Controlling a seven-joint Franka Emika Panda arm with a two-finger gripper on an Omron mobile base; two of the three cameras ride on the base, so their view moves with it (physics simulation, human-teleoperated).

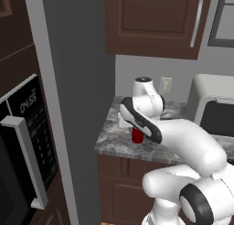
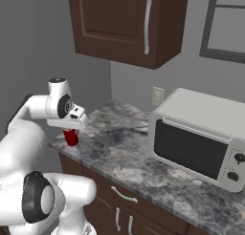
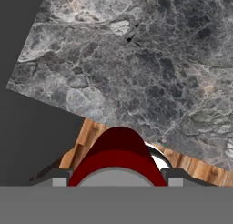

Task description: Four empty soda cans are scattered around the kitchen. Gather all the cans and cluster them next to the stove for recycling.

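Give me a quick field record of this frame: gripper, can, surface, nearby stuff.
gripper: pointing down at the counter's front corner, closed on the can
can: small red cylindrical soda can, upright, between the gripper's fingertips
surface: grey marbled stone countertop
nearby: white microwave on the same counter, apart from the can
above: dark brown wall cabinet

The light is even and soft, with no clear source and no hard glare. The tabletop (image 2: 143,157) reads mid-grey and crisp, its marbling sharp in the hand view. Beside it the tall grey panel (image 1: 77,105) is flat and dim. The cabinet (image 2: 119,24) above the tabletop is dark, with faint shading beneath. All pictures look coarse and slightly pixelated, without edge distortion.
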